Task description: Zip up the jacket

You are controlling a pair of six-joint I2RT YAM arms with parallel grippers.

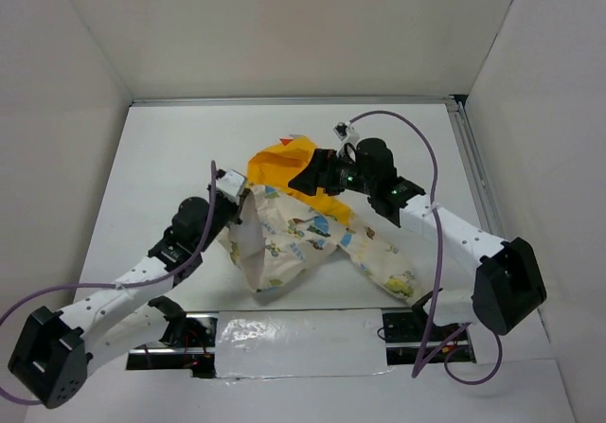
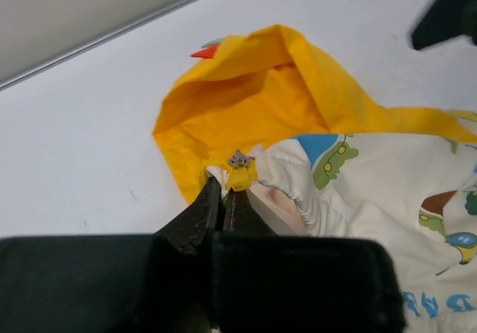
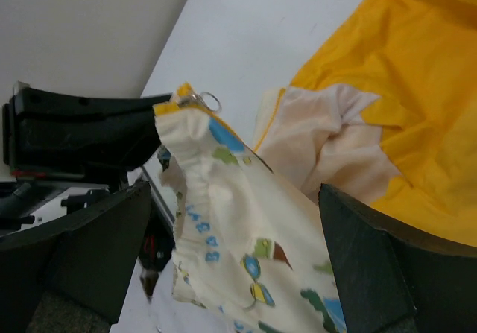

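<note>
The jacket [image 1: 298, 234] lies mid-table, cream with cartoon print, its yellow hood [image 1: 282, 163] toward the back. My left gripper [image 1: 243, 205] is shut on the jacket's front edge at the yellow zipper end [image 2: 241, 176], where a small metal slider [image 2: 238, 158] shows just past the fingertips [image 2: 211, 199]. That edge is lifted off the table, with the metal ring [image 3: 209, 100] at its top. My right gripper [image 1: 301, 179] hovers open over the jacket near the hood. Printed cream fabric [image 3: 246, 221] lies below and between its wide-spread fingers [image 3: 82, 258]. I cannot tell if they touch it.
A shiny silver strip [image 1: 294, 343] runs along the near edge between the arm bases. White walls enclose the table, and a metal rail [image 1: 473, 172] runs down the right side. Purple cables [image 1: 431, 163] loop from both arms. One sleeve [image 1: 388, 270] trails toward the right base.
</note>
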